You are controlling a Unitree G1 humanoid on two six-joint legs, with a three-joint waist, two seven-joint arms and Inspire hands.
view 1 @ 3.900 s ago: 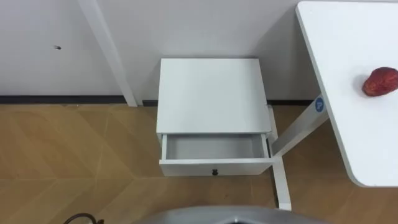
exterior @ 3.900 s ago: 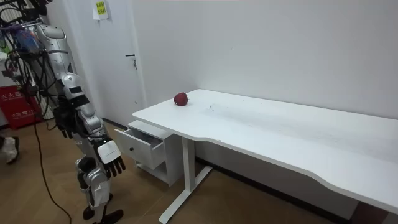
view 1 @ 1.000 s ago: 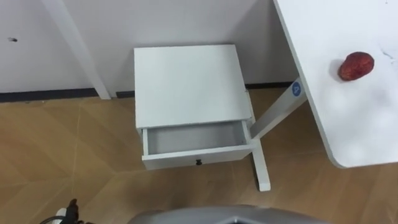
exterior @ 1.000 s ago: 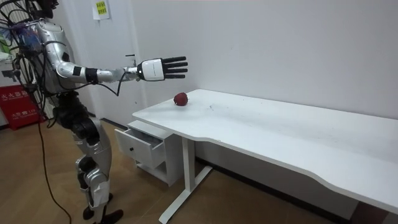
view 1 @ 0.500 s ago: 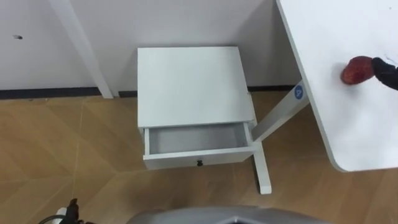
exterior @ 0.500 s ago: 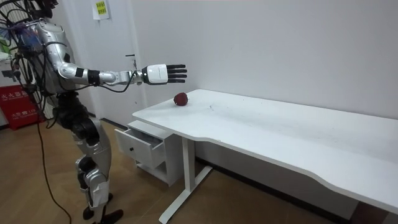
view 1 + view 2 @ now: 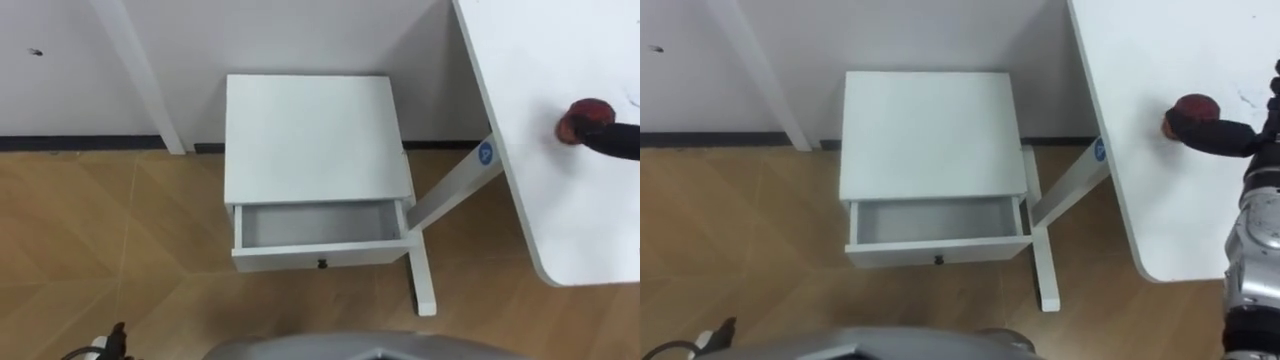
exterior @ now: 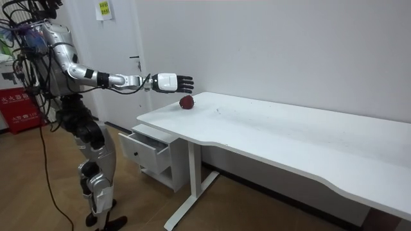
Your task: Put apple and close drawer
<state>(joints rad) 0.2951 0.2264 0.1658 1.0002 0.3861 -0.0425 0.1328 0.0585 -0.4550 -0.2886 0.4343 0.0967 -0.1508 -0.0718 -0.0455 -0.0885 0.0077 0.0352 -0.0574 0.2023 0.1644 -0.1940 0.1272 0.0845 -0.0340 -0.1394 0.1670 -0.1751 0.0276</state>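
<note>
While right hand (image 7: 1220, 137) hovers above, apple (image 7: 1192, 107) (roundish) rests on desk (image 7: 1140, 180).

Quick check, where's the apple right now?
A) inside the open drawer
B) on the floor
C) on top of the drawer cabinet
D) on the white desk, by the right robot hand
D: the apple sits on the white desk with the open right robot hand reaching over it, while the drawer stands open with nothing inside.
</note>
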